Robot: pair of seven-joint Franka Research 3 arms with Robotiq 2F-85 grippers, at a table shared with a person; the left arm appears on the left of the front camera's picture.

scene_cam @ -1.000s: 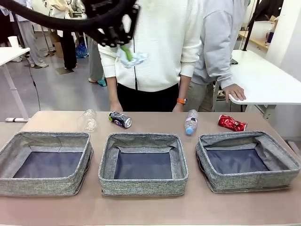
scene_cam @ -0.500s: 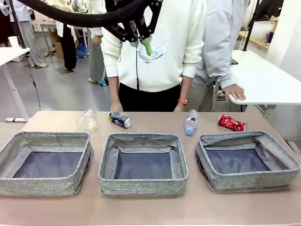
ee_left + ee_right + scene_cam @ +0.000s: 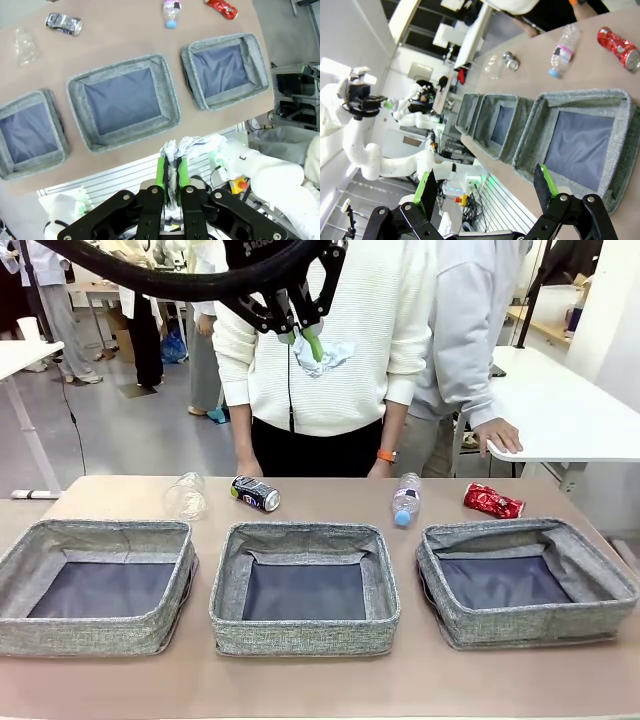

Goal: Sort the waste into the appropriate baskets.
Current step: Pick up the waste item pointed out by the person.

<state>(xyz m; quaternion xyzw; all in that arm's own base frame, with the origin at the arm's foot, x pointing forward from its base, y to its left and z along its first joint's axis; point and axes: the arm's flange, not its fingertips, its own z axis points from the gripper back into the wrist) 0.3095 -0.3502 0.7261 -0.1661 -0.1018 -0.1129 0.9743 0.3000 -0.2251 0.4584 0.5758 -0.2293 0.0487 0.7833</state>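
Crumpled white tissue (image 3: 322,353) is hanging clamped in the left end effector (image 3: 305,340) above the desk (image 3: 420,680); the right end effector (image 3: 485,182) is gaping wide; the baskets (image 3: 305,532) are lying empty, nothing sorted yet

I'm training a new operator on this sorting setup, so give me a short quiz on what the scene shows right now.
1. True or false: the left fingers are shut on a crumpled tissue.
2. How many of the three baskets hold waste? A none, B one, C two.
3. Fill in: the crushed red can lies on the table just beyond the ____ basket.
Key: 1 true; 2 A; 3 right basket.
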